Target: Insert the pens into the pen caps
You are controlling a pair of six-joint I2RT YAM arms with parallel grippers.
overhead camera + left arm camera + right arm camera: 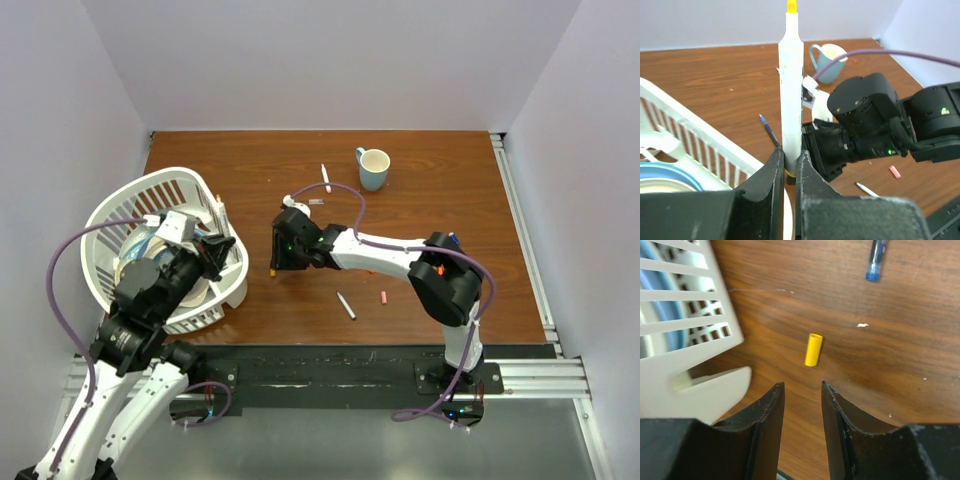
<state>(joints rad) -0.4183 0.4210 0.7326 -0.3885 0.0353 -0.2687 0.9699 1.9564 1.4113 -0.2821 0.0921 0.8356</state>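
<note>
My left gripper is shut on a thick white pen with a yellow tip, held upright over the basket's rim; from above the pen shows by the left gripper. My right gripper stands open and empty just above the table, a yellow pen cap lying a little beyond its fingertips. From above the cap sits by the right gripper. A blue pen lies farther off. A thin white pen and a pink cap lie near the front. Another white pen lies beside the mug.
A white slatted basket with blue and white dishes fills the left side, its corner close to my right fingers. A light blue mug stands at the back. The right arm sits just right of the held pen.
</note>
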